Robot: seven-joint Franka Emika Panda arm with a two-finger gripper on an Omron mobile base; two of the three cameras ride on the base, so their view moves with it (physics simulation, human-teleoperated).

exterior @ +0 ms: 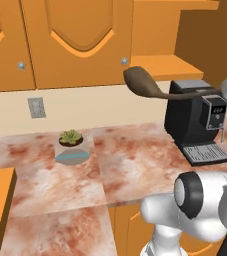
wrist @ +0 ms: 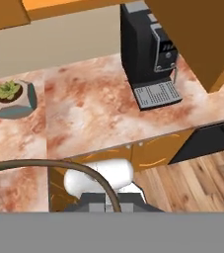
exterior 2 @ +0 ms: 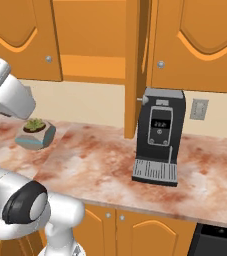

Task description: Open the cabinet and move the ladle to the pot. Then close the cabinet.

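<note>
A kitchen: orange cabinets (exterior: pixel 80 45), marbled counter (exterior: pixel 130 165), black coffee machine (exterior 2: pixel 157 135).

The cabinet (exterior: pixel 80 40) doors look like smooth matt orange wood, with small shiny metal knobs (exterior: pixel 124 61). The counter (exterior: pixel 130 165) is polished reddish marble. The ladle (exterior: pixel 145 84) is dull dark brown. At its 4 o'clock, the coffee machine (exterior: pixel 197 120) looks like matt black plastic.
</note>
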